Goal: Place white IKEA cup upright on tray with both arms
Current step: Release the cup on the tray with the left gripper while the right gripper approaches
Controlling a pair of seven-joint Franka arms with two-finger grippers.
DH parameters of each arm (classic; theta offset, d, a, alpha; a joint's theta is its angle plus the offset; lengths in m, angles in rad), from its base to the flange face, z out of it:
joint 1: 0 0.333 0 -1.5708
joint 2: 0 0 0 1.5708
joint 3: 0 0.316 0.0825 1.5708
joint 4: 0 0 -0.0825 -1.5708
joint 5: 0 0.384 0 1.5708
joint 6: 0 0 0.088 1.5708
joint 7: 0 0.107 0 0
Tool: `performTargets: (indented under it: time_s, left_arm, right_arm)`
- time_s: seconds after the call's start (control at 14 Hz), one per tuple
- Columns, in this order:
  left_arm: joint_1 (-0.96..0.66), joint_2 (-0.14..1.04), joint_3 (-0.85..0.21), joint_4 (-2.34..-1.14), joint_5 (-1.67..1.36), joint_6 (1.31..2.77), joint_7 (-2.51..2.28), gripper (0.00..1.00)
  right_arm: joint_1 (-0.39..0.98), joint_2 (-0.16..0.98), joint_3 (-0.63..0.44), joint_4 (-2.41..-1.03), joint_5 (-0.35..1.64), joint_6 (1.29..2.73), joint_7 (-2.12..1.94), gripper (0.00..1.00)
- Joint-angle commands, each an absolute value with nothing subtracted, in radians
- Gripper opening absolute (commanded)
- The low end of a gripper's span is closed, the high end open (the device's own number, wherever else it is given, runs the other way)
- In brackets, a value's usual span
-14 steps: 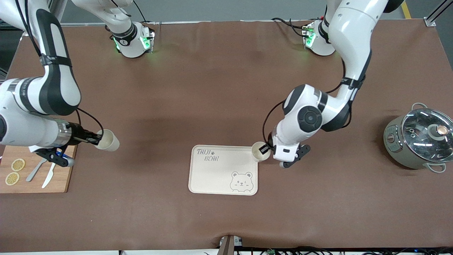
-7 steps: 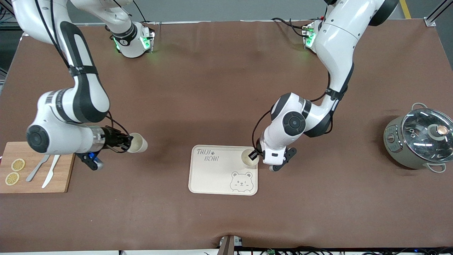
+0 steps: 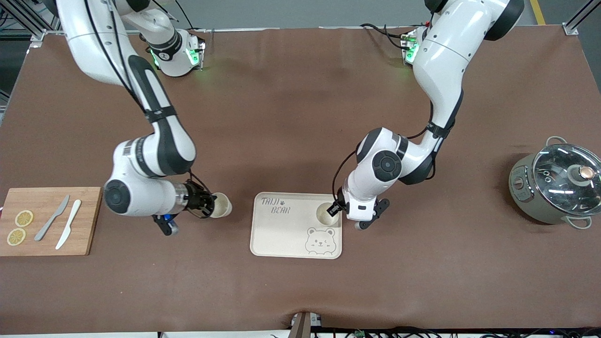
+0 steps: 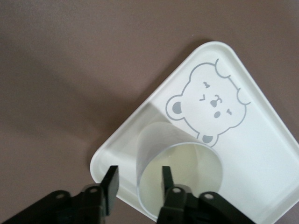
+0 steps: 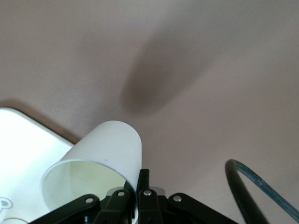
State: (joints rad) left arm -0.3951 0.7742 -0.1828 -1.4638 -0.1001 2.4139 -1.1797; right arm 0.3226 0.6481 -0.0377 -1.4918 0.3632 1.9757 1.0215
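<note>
Cup (image 3: pixel 326 214) upright on tray (image 3: pixel 281 234), left gripper (image 3: pixel 336 207) jaws parted astride its rim, right gripper (image 3: pixel 210 205) jaws clamped on second cup (image 3: pixel 221 205) over bench (image 3: pixel 281 117).

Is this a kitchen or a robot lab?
Probably a robot lab set up like a kitchen: two arms bolted to a brown table, with a bear tray, a cutting board holding knives and lemon slices, and a lidded pot.
</note>
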Motion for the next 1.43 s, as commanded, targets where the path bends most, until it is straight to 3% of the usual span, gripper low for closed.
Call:
performTargets:
  time_s: [0.0,0.36,1.0,1.07,1.21,1.29,1.36]
  left_arm:
    - [-0.397,0.743,-0.169,-1.430,-0.109,2.411,-1.187,1.00]
    - [-0.319,0.617,-0.169,-1.431,-0.112,2.317,-1.184,1.00]
    - [-0.149,0.376,-0.167,-1.440,-0.095,1.988,-1.008,1.00]
    - [-0.129,0.348,-0.167,-1.440,-0.097,1.944,-0.973,1.00]
    - [-0.100,0.304,-0.166,-1.440,-0.095,1.881,-0.916,1.00]
    - [-0.074,0.287,-0.166,-1.439,-0.091,1.855,-0.888,1.00]
    - [-0.052,0.270,-0.166,-1.439,-0.080,1.835,-0.850,1.00]
  right_arm:
    - [0.402,0.673,-0.048,-1.454,0.379,2.041,1.167,0.00]
    - [0.462,0.733,-0.046,-1.454,0.391,2.239,1.256,0.00]
    - [0.531,0.753,-0.048,-1.457,0.396,2.250,1.315,0.01]
    - [0.535,0.767,-0.048,-1.457,0.394,2.250,1.318,0.46]
    - [0.543,0.781,-0.048,-1.457,0.388,2.252,1.318,0.65]
    - [0.543,0.781,-0.048,-1.457,0.388,2.253,1.319,1.00]
    - [0.542,0.776,-0.049,-1.456,0.390,2.255,1.344,1.00]
